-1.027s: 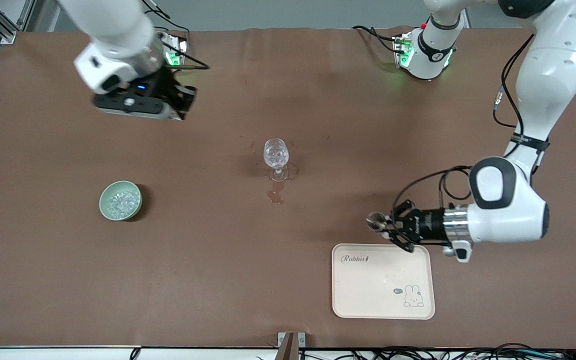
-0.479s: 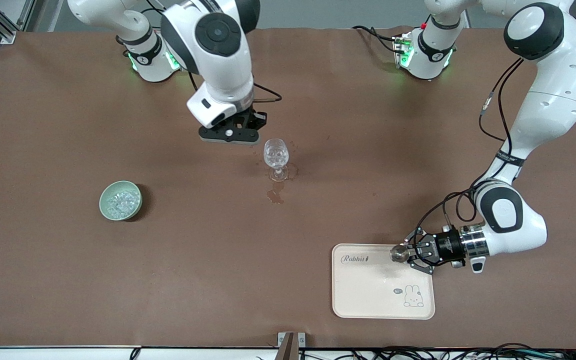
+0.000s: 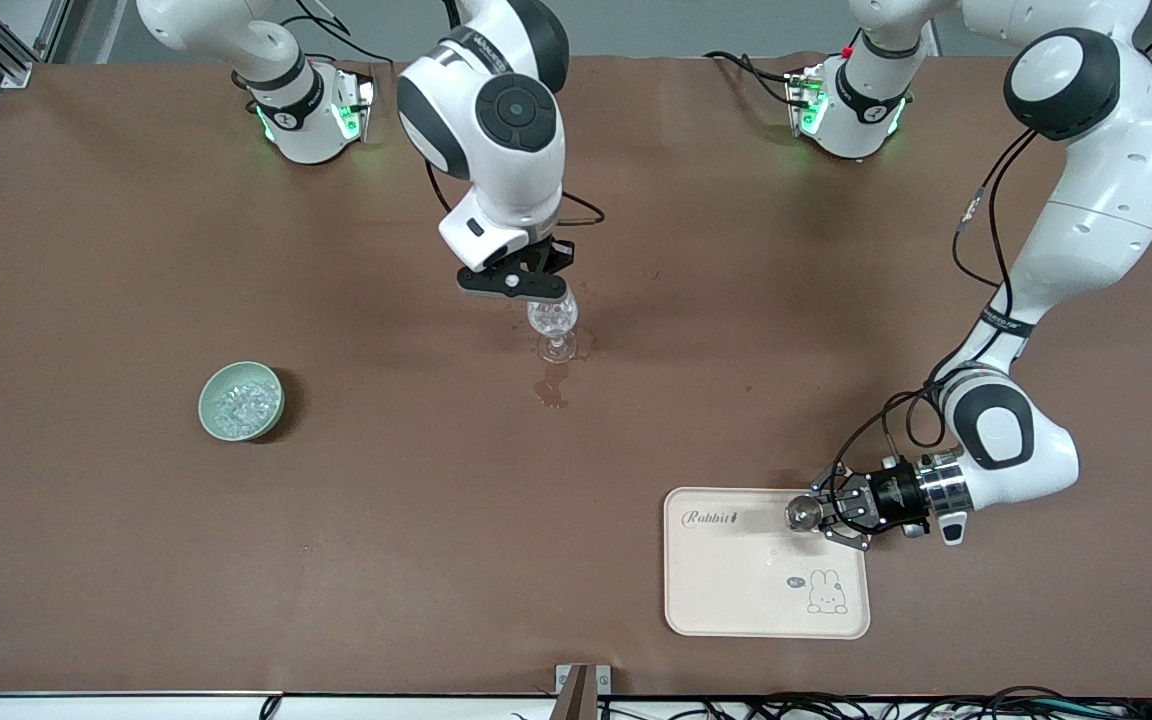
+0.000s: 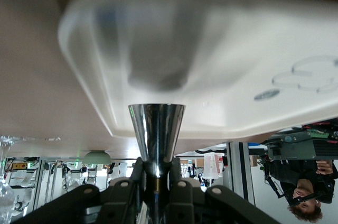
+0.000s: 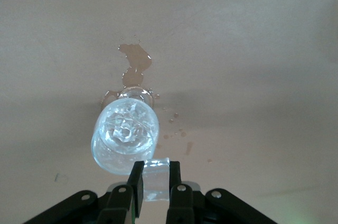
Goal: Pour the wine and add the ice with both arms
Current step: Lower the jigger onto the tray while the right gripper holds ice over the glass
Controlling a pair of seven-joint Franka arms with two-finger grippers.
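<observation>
Two white arms [image 3: 1096, 210] with black joint caps, black cables, green-lit bases, black fingers [image 5: 138, 184].

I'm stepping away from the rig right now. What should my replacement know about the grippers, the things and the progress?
Right gripper: shut on an ice chunk, over the rim of the stemmed glass.
Left gripper: shut on a metal cup, low over the rabbit tray.
Pale green bowl with ice sits toward the right arm's end. A brown spill lies by the glass foot.
Done: glass already holds ice; no wine is visible in it.
Left: drop this chunk, set the cup down.
</observation>
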